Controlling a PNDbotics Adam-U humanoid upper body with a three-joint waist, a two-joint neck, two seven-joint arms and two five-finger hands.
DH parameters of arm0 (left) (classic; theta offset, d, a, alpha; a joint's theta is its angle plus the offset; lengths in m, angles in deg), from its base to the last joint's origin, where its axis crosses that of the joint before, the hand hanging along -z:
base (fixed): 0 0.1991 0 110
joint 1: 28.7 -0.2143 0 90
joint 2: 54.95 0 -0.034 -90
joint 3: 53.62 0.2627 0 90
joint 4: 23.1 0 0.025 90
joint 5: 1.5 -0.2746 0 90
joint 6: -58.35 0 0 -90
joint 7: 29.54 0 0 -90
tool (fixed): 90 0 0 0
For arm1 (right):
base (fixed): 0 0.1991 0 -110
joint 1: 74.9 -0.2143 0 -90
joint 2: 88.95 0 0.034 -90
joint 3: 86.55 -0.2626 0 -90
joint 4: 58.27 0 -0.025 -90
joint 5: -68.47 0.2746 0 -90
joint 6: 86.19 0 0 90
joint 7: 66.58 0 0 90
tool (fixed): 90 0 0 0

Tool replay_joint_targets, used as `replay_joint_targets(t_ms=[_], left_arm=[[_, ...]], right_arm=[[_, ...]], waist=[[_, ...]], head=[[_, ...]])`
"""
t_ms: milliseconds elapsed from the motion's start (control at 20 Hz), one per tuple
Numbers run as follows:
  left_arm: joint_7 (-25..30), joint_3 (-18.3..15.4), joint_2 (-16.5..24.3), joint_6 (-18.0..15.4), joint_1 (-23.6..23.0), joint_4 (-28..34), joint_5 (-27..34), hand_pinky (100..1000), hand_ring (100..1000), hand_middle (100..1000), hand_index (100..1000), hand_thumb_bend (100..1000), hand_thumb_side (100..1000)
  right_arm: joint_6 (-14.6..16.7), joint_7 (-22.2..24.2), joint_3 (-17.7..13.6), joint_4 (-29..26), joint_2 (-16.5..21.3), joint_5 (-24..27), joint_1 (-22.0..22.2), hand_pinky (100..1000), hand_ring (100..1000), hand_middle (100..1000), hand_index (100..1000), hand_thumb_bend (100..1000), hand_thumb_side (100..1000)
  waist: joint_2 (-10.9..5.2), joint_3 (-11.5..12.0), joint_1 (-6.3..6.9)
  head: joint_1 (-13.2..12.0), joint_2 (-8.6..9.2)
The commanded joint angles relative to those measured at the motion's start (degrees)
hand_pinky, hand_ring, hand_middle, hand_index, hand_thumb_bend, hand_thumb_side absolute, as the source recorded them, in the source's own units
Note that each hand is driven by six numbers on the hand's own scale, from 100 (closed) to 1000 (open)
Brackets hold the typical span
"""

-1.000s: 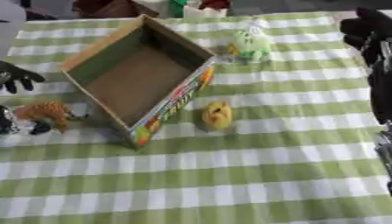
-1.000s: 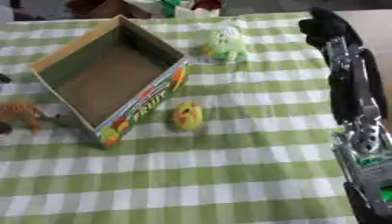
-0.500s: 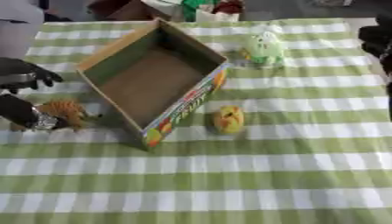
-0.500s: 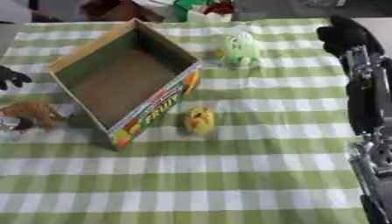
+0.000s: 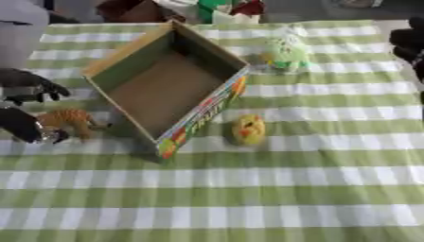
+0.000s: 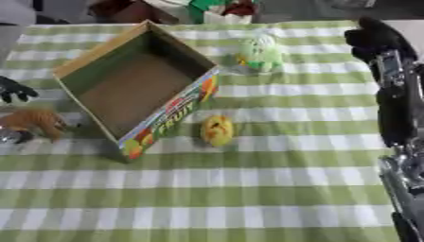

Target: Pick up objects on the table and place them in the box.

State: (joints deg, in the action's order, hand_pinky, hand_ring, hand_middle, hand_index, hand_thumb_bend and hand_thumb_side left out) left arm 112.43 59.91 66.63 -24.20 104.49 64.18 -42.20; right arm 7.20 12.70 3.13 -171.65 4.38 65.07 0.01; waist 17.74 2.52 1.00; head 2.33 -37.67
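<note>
Open cardboard box [image 6: 132, 90] sits askew on a green-and-white checked tablecloth [image 6: 248, 189], nothing visible inside; printed side panel faces the near right. Yellow toy [image 6: 218, 130] lies just right of the box's near corner, apart from it. Pale green plush toy [image 6: 259, 54] rests beyond the box's right side. Orange-brown animal figure [image 6: 35, 123] stands left of the box. Left hand [image 6: 14, 90], black, shows at the frame edge left of the box, fingers extended. Right hand [image 6: 377, 38] is well right of the box; finger posture unclear.
</note>
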Motion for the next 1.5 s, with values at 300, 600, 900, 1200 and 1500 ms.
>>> replay_joint_targets(t_ms=[300,600,900,1200,1500], left_arm=[[-0.01,0.13,-1.64,0.00,3.18,-3.19,-1.45,700,828,815,971,209,558],[-0.01,0.65,-3.39,-0.07,4.12,-5.25,-3.50,654,748,678,788,119,479],[-0.01,0.88,-3.78,-1.60,4.01,-6.80,-5.40,592,682,623,689,100,374],[-0.01,1.24,-3.81,-4.49,3.80,-9.17,-6.47,609,720,697,822,100,370],[-0.01,0.58,-4.07,-5.12,4.03,-9.22,-7.72,512,564,520,617,100,258]], right_arm=[[-0.46,-0.16,-0.15,-1.21,0.13,-0.18,-0.18,884,850,748,901,100,1000],[-0.57,-0.16,-0.13,-1.21,-0.04,-0.25,-0.12,884,851,748,902,100,1000],[-0.57,-0.17,-0.12,-1.21,-0.07,-0.19,-0.16,884,851,748,902,100,1000],[-0.55,-0.12,-0.05,-1.21,-0.10,-0.07,-0.24,885,852,746,902,100,1000],[-0.58,-0.20,-0.08,-1.21,-0.16,0.03,-0.24,885,852,743,903,100,1000]], waist=[[-0.84,0.01,-0.11],[-0.76,-0.09,-0.08],[-0.74,-0.14,-0.02],[-0.74,-0.12,-0.02],[-0.77,-0.09,-0.07]], head=[[0.86,0.47],[0.87,0.38],[0.97,0.37],[0.95,0.45],[0.97,0.63]])
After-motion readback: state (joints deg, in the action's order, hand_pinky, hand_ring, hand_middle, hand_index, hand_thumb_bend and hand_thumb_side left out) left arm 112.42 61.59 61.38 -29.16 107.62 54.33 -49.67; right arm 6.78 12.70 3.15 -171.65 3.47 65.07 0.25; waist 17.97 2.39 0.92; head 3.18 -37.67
